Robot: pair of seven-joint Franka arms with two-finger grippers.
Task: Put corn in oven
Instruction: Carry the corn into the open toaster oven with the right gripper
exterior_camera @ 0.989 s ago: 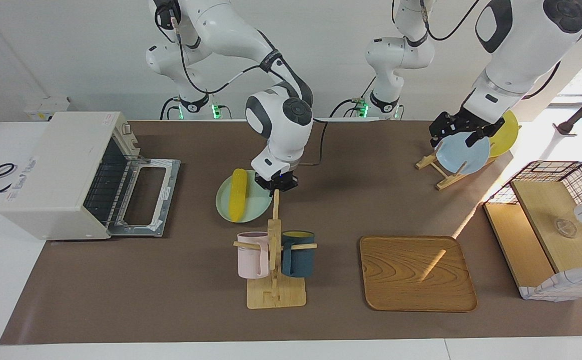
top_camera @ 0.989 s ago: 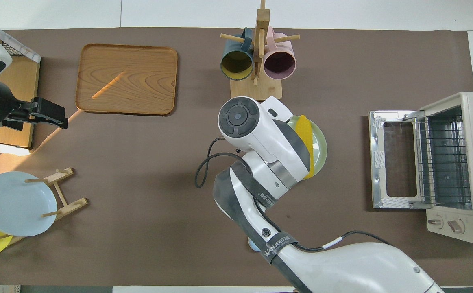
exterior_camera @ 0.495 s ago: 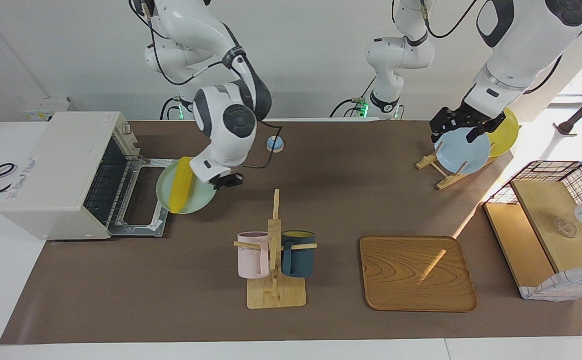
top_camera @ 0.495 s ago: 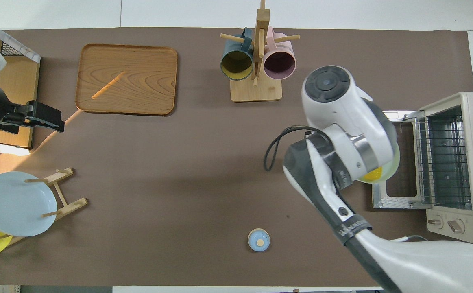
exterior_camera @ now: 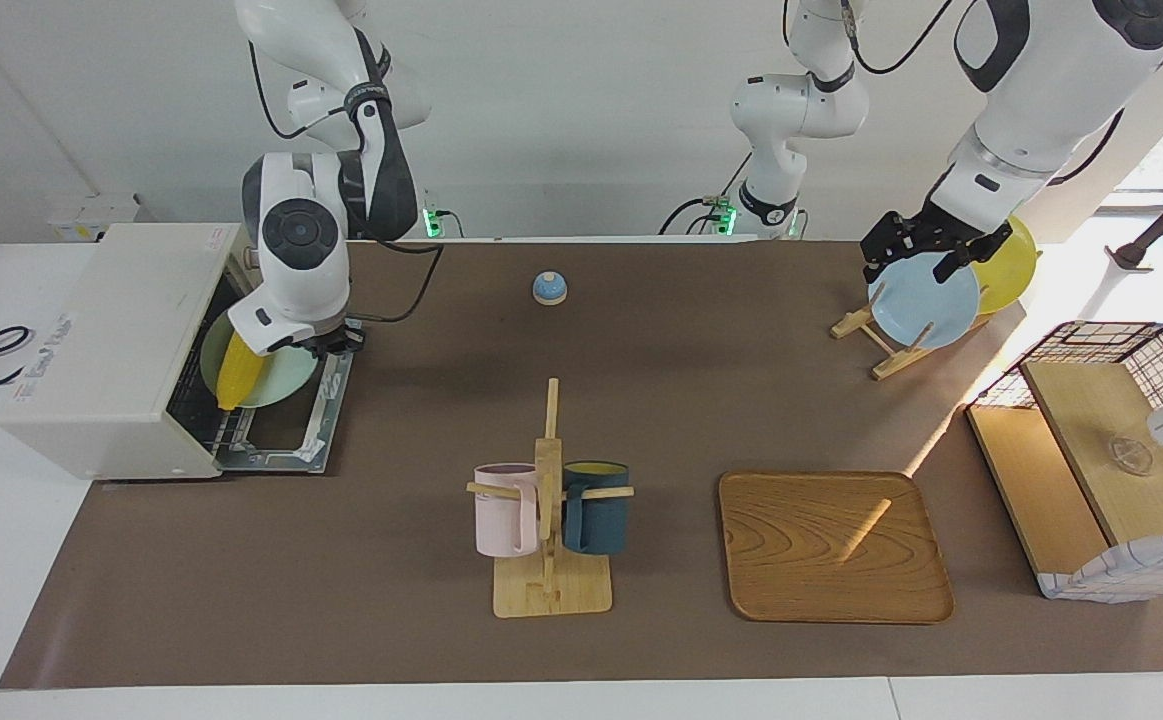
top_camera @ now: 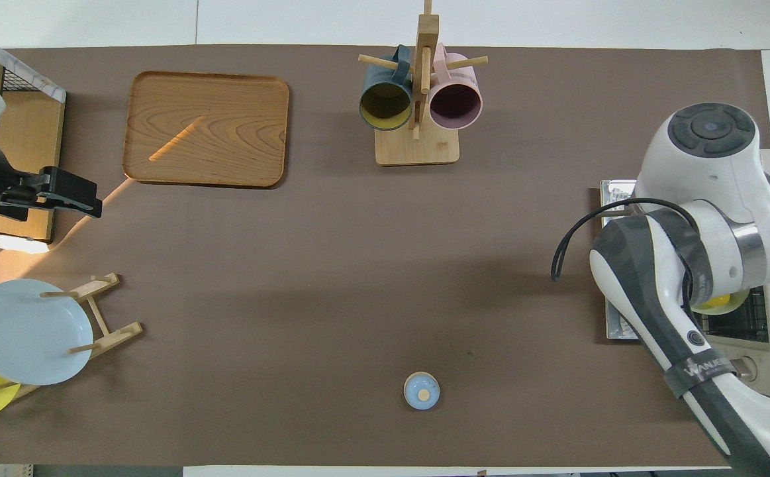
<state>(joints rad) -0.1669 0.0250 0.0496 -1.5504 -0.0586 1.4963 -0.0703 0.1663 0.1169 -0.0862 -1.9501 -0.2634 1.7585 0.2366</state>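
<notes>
Blue bell (exterior_camera: 549, 287), small and domed: on the brown mat close to the robots, about midway along the table

Plate rack (exterior_camera: 876, 335), wooden: near the left arm's end; holds a pale blue plate (exterior_camera: 923, 305) and a yellow plate (exterior_camera: 1009, 266) on edge

Left gripper (exterior_camera: 921, 262): over the plate rack, fingers spread wide, nothing held; in the overhead view it shows as a black hand (top_camera: 67, 192) over the edge of the mat

Oven (exterior_camera: 116, 345), off-white: at the right arm's end, door (exterior_camera: 316, 400) dropped flat onto the mat, wire rack showing inside

Right gripper (exterior_camera: 326, 343): over the lowered door, clamped tight on the rim of a pale green plate (exterior_camera: 271, 380); the plate is tilted and reaches into the oven mouth

Corn (exterior_camera: 236, 372), bright yellow cob: lying on the green plate at the oven opening, tip pointing down toward the rack; from overhead only a yellow sliver (top_camera: 719, 305) shows under the arm

Mug tree (exterior_camera: 548, 520), wooden: mid-table, farther from the robots than the bell; carries a pink mug (exterior_camera: 504, 510) and a dark blue mug (exterior_camera: 596, 507)

Wooden tray (exterior_camera: 831, 545): flat on the mat beside the mug tree, toward the left arm's end

Basket shelf (exterior_camera: 1101, 450), wire and wood: at the left arm's end of the table
</notes>
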